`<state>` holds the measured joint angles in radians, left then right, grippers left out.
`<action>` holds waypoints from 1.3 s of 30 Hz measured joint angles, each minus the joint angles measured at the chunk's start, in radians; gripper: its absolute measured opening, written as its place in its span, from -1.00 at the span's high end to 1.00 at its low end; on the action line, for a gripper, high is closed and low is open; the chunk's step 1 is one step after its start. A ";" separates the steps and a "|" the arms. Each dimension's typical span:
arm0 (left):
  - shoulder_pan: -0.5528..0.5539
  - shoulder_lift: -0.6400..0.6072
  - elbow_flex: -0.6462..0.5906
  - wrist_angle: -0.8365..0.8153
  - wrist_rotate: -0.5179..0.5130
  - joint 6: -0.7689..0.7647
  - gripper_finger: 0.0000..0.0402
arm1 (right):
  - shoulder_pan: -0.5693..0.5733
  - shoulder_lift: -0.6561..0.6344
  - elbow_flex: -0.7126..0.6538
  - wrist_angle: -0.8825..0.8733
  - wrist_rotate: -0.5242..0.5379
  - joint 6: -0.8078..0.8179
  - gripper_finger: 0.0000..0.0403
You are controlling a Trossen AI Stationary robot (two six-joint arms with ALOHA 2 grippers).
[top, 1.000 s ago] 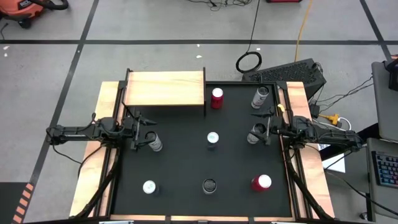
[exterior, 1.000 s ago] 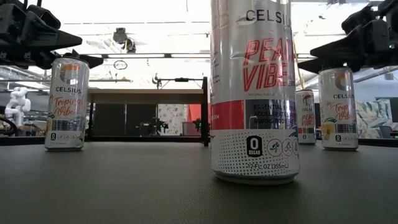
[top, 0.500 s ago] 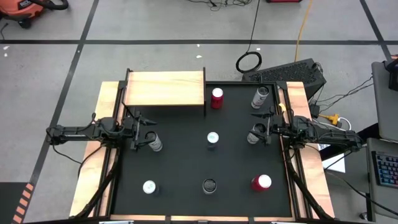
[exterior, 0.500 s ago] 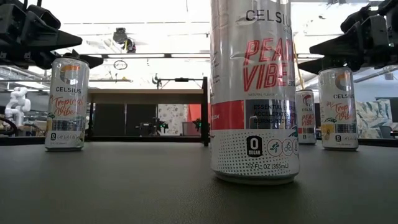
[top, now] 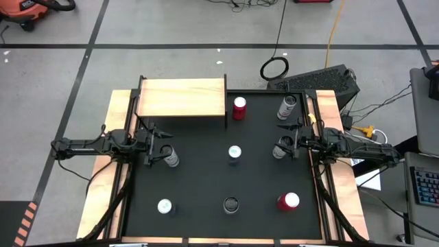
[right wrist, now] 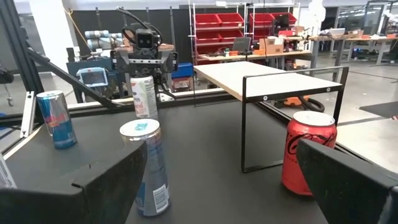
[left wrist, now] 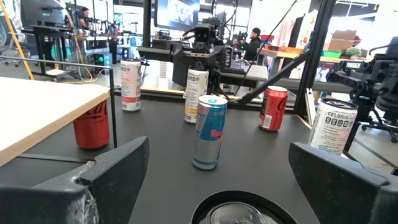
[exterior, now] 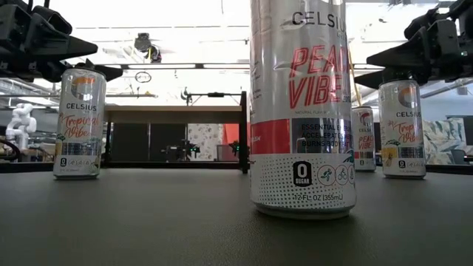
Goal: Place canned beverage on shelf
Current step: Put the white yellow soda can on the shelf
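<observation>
We see the shelf [top: 182, 97] bare — no can placed; both the left gripper [top: 163, 155] and right gripper [top: 283, 146] fingers spread, each over a Celsius can.

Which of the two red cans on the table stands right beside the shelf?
The red can just off the shelf at its right end, by its black leg. The other red can stands far from it, near the table's front right corner.
</observation>
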<state>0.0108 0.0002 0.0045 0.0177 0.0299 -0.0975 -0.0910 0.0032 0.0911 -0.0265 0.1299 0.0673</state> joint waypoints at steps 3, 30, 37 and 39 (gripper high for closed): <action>0.000 0.000 0.000 0.000 0.000 0.000 -0.94 | 0.000 0.000 0.001 0.000 0.000 0.000 -0.96; 0.000 0.000 0.000 0.006 -0.051 0.028 -0.94 | 0.000 0.000 0.001 -0.007 0.002 0.000 -0.96; 0.000 0.000 0.000 0.008 -0.076 0.025 -0.94 | 0.000 0.000 0.001 -0.007 0.001 -0.003 -0.96; 0.000 0.000 0.000 0.008 -0.076 0.024 -0.94 | 0.000 0.000 0.001 -0.007 0.001 0.000 -0.96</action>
<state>0.0106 0.0006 0.0044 0.0254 -0.0463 -0.0738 -0.0910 0.0032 0.0917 -0.0334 0.1307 0.0676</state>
